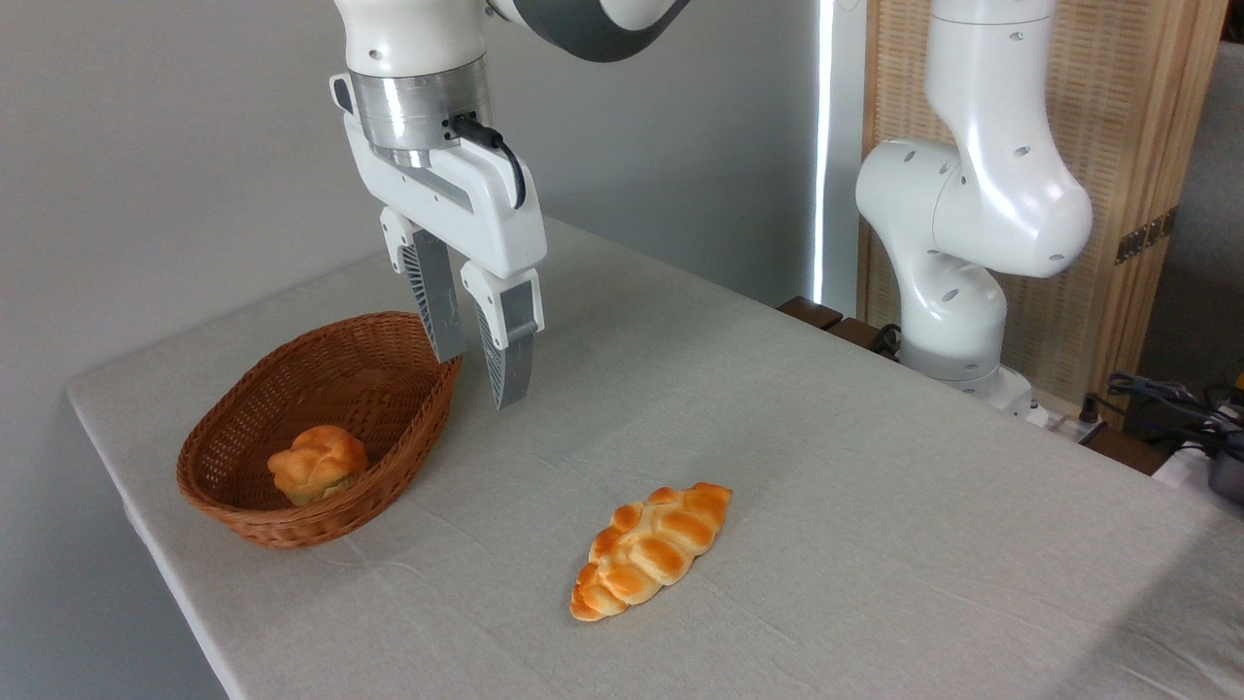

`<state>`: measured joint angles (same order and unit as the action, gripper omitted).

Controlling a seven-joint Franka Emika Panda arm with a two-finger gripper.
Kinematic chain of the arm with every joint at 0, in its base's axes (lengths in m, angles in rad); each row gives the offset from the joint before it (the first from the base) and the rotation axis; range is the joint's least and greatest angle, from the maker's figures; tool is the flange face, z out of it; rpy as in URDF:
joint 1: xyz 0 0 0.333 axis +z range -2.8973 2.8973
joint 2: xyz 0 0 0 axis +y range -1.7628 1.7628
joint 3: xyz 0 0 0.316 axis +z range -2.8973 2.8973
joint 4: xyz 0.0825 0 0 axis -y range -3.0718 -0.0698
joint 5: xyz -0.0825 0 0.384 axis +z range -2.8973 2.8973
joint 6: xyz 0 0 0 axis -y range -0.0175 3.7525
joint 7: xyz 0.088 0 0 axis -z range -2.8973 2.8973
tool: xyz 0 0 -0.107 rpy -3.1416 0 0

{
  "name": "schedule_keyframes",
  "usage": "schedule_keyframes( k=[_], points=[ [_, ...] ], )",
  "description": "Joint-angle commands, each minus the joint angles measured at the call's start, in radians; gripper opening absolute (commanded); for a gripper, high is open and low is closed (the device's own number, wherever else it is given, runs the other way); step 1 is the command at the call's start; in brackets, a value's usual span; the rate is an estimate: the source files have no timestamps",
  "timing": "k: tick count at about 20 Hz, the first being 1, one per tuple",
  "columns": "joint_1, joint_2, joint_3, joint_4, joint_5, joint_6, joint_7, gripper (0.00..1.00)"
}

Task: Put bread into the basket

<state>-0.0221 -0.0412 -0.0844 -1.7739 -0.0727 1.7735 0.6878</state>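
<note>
golden braided bread [650,550], red-brown woven basket [255,520]

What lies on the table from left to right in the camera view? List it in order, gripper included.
Wicker basket, with the small knotted bun inside it → gripper, open and empty, above the basket's right rim → braided loaf, lying on the tablecloth → robot arm base at the table's far right edge.
</note>
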Motion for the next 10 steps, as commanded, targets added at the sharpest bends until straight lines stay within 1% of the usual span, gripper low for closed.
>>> schedule_keyframes(
  k=[1,5,7,8,10],
  points=[
    [0.004,-0.003,0.003,0.011,0.001,-0.028,0.006,1.00],
    [0.008,-0.011,0.009,-0.025,0.011,-0.043,0.006,1.00],
    [0.008,-0.031,0.047,-0.070,0.043,-0.023,0.009,1.00],
    [0.008,-0.034,0.054,-0.096,0.057,0.001,0.016,1.00],
    [0.008,-0.045,0.095,-0.149,0.097,0.041,0.021,1.00]
  ],
)
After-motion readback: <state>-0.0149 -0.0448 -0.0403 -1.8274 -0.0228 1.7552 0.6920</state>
